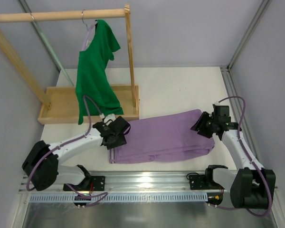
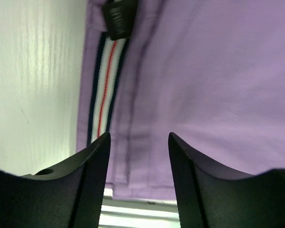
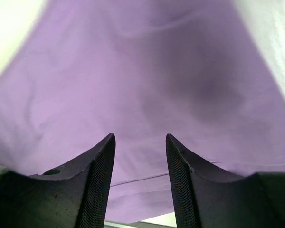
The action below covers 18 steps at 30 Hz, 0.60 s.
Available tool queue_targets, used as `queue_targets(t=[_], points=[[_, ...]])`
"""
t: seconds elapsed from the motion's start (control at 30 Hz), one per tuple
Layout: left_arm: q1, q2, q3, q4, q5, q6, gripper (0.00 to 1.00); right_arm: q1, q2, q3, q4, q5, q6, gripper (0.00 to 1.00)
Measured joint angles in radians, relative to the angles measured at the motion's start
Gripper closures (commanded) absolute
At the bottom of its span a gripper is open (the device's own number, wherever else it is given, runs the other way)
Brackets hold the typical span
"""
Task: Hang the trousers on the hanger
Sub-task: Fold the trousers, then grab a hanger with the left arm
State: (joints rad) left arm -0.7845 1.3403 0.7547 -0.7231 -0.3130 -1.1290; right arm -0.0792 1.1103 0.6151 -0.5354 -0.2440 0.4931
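**Desk:** Where are the trousers?

**Operator:** I see the trousers folded flat on the table, lying crosswise between my two arms. The waistband end points to the left arm and the other end to the right arm.

**Desk:** And the left jaws?

**Operator:** My left gripper sits over the left end of the cloth. In its wrist view the left gripper has its jaws parted to a middling gap with nothing pinched between them. Through the gap I see mostly flat purple cloth, with a pale strip below its edge. The striped waistband runs just left of the gap, next to the left finger. At the top of that band is a small dark piece, and I can't tell what it is. I also can't tell whether the fingertips rest on the cloth or hang just above it.

**Desk:** Right side?

**Operator:** It's much the same. My right gripper is at the right end of the trousers. From its wrist camera the right gripper is parted about as far and holds nothing, with smooth purple cloth below it. Again I can't judge contact.

**Desk:** Anything behind?

**Operator:** A green top hangs from the wooden rack at the far left, well apart from the trousers.
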Motion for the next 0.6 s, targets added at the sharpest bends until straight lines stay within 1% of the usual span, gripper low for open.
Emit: queue_targets(t=[0.1,0.17,0.33,0.5,0.6], points=[[-0.025,-0.089,0.072,-0.048,-0.005,0.051,0.43,0.063,-0.093,0.058,-0.029,-0.023,-0.002,0.46],[-0.046,-0.167,0.15,-0.076,-0.007,0.086,0.41,0.114,-0.139,0.103,-0.039,-0.034,-0.002,0.45],[-0.066,-0.327,0.365,-0.103,-0.002,0.137,0.39,0.228,-0.195,0.186,-0.045,-0.047,0.006,0.44],[-0.066,-0.371,0.567,-0.154,-0.002,0.163,0.38,0.292,-0.196,0.212,-0.079,-0.042,0.016,0.44],[-0.066,-0.375,0.649,-0.169,0.0,0.168,0.38,0.309,-0.206,0.228,-0.103,-0.039,0.019,0.44]])
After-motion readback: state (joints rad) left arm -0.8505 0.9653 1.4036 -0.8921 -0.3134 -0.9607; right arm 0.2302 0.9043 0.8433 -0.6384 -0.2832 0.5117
